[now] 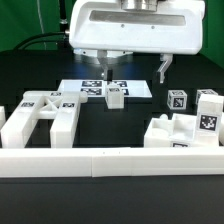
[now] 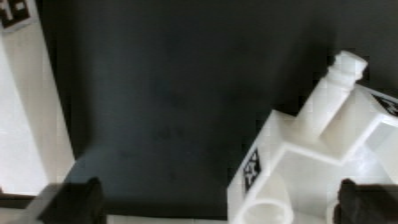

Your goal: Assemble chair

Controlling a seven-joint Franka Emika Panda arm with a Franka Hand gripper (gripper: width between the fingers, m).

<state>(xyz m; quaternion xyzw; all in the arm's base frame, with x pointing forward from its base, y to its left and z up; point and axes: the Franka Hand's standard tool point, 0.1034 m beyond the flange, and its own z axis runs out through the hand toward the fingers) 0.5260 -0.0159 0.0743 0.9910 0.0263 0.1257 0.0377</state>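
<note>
**Chair parts lie loose; open gripper hangs empty above them**

As far as these views show, the chair is not started. Every white part sits apart on the black table (image 1: 30, 85), and none is joined to another, so all the joining is left to do. Places here are given from the long low rail (image 1: 110, 160) across the front.

Behind the rail's end at the exterior view's left sits the slotted panel (image 1: 40, 115), the largest part. Behind the end at the exterior view's right sits the pegged block (image 1: 172, 135). A tall block (image 1: 208, 110) stands at its right end, and tagged cubes (image 1: 177, 100) stand beyond it, farther from the rail.

Farther back behind the rail's middle lies the marker board (image 1: 90, 88). 1 small cube (image 1: 115, 97) stands at the board's near edge; I cannot tell whether it is on the board or just in front.

The gripper (image 1: 134, 70) hangs above the black table between the slotted panel and the pegged block with its 2 fingers spread wide, pinching nothing. The wrist view shows both fingertips (image 2: 71, 200) well apart. It also shows a part with a peg (image 2: 329, 100), but I cannot tell which part it is.

No tray, bin or box is in view, so nothing is held inside anything.
</note>
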